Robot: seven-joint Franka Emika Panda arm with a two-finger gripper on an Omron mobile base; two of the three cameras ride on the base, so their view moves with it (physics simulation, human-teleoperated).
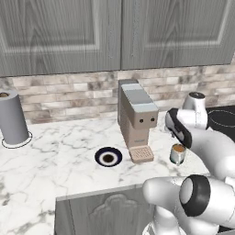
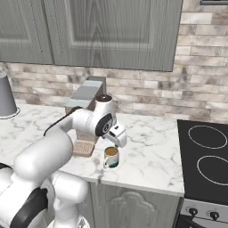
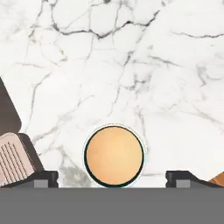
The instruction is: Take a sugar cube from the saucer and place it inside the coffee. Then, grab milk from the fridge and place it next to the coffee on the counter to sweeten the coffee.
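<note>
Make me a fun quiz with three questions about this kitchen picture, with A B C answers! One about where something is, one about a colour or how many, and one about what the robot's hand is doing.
1. Where is the saucer?
A. on the stove
B. on the counter, left of the coffee machine
C. on top of the paper towel roll

2. How many round rings show on the black stove?
A. two
B. five
C. none

3. What is the gripper doing?
A. holding the paper towel roll
B. pressing the coffee machine
C. open, above the coffee

Answers:
1. B: in the left base view the dark-rimmed plate lies on the marble beside the machine's drip tray.
2. A: the right base view shows two white rings.
3. C: in the hand view the finger tips stand wide apart with the mug's brown top between them.
</note>
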